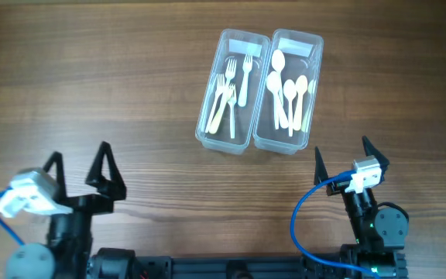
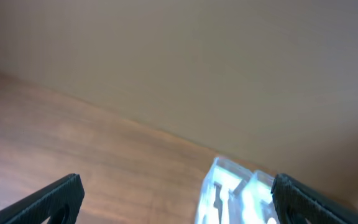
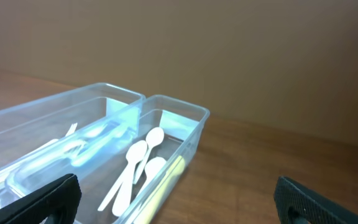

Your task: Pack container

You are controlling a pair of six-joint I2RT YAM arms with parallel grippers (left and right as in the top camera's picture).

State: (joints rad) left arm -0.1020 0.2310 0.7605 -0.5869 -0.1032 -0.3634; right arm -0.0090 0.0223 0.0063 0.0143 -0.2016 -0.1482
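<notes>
Wooden bench (image 1: pixel 91 77) is carrying the container (image 1: pixel 259 93), lying lengthwise ahead-left of the nearer right fingers (image 1: pixel 319 167), well right of the left fingers (image 1: pixel 104 167); both pairs are gaping, empty.

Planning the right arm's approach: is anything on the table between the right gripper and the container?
Nothing visible: only bare table lies between the open right gripper and the container.
</notes>
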